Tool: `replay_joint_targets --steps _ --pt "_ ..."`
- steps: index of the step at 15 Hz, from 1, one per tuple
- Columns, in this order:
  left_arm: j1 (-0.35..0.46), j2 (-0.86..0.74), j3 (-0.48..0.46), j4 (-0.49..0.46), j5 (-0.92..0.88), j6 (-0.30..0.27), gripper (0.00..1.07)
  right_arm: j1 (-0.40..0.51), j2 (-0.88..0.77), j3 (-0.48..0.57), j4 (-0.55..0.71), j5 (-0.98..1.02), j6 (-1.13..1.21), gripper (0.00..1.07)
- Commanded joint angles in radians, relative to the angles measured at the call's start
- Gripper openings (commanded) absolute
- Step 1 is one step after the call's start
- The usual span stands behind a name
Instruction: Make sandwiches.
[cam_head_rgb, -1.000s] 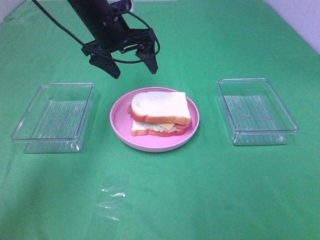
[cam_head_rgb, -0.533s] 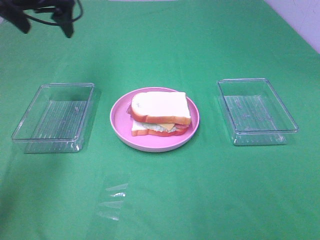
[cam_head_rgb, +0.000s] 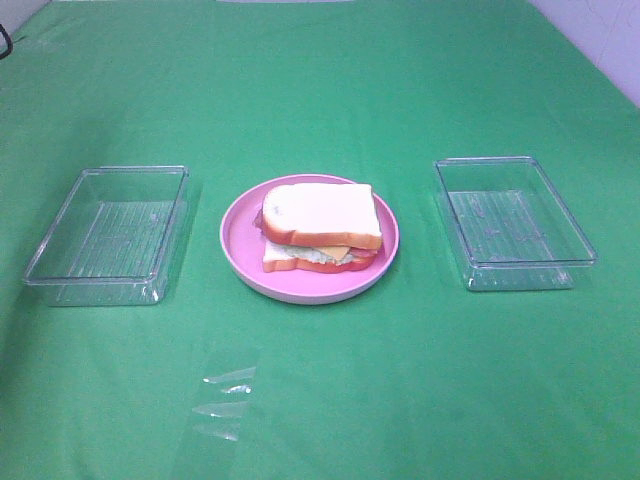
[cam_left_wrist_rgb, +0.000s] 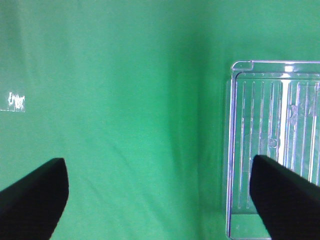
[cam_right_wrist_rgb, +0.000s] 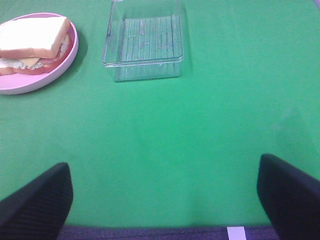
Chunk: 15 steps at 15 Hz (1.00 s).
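Observation:
A sandwich lies stacked on a round pink plate (cam_head_rgb: 240, 240) in the middle of the green cloth: white bread with orange-brown crust, and lettuce, cheese and a red strip showing between the slices. The right wrist view also holds this sandwich (cam_right_wrist_rgb: 34, 45). Neither arm shows in the exterior view. My left gripper (cam_left_wrist_rgb: 160, 200) is open over bare cloth beside the left clear tray (cam_left_wrist_rgb: 275, 150). My right gripper (cam_right_wrist_rgb: 165, 200) is open and empty near the table's front edge, well away from the plate (cam_right_wrist_rgb: 60, 62).
A clear plastic tray (cam_head_rgb: 110, 235) sits left of the plate and another clear tray (cam_head_rgb: 512, 222) to its right, both empty. The right one also appears as a clear tray (cam_right_wrist_rgb: 144, 42) in the right wrist view. The table's front edge (cam_right_wrist_rgb: 150, 232) lies under the right gripper.
The left arm has pulled back from above the plate toward the far left and left the exterior view. The sandwich and trays have not moved.

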Motion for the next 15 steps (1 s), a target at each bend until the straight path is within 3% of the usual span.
replay_joint_targets --steps 1,3,4,5,7,8,10,13,15 --pt "-0.003 -0.038 0.042 -0.068 0.099 0.023 0.90 0.001 -0.031 0.002 0.005 -0.003 0.002 0.96" --pt "-0.003 -0.095 0.119 -0.077 0.099 0.049 0.90 0.001 -0.031 0.002 0.005 -0.003 0.002 0.96" --pt "-0.003 -0.190 0.237 -0.070 0.099 0.060 0.90 0.001 -0.031 0.002 0.005 -0.003 0.002 0.96" --pt "-0.003 -0.220 0.286 -0.062 0.099 0.060 0.90 0.001 -0.031 0.002 0.005 -0.003 0.002 0.96" --pt "-0.003 -0.386 0.488 -0.060 0.099 0.079 0.90 0.001 -0.031 0.002 0.005 -0.003 0.002 0.96" --pt "-0.003 -0.532 0.639 -0.060 0.097 0.096 0.90 0.001 -0.031 0.002 0.005 -0.003 0.002 0.96" --pt "-0.003 -0.745 0.817 -0.060 0.089 0.109 0.90 0.001 -0.031 0.002 0.005 -0.003 0.002 0.96" --pt "-0.003 -1.097 1.006 -0.060 0.064 0.109 0.90 0.001 -0.031 0.002 0.005 -0.003 0.002 0.96" --pt "-0.003 -1.253 1.066 -0.060 0.023 0.109 0.90 0.001 -0.031 0.002 0.005 -0.003 0.002 0.96"
